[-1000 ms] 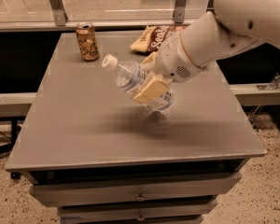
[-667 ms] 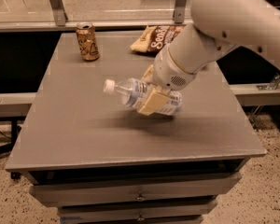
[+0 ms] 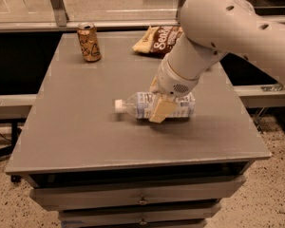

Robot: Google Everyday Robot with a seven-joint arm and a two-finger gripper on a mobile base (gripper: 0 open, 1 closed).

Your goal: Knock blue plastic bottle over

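- The blue plastic bottle point(image 3: 138, 105) lies flat on its side on the tabletop point(image 3: 80, 132). Its middle sits between the jaws, and its white cap point(image 3: 118, 105) juts out from them on the side toward the can.
- By the look of it, the task is done or nearly so: the bottle's whole length rests on the tabletop.
- It looks light and thin-walled, so it would dent under a hard squeeze. It is smooth and round, so it is likely to roll once freed.
- The labelled mid-body, where the jaws sit, is the soundest place to hold it; the cap end is narrow and would pivot.
- The gripper point(image 3: 160, 104) straddles that mid-body. One tan pad lies across the bottle's near face, and the jaws are opening to release it.
- The arm point(image 3: 213, 30) reaches down steeply from above and behind the jaws, its wrist directly over the bottle.
- The brown-gold can point(image 3: 89, 42) and the snack bag point(image 3: 157, 38) sit well beyond the jaws, near the tabletop's far edge.
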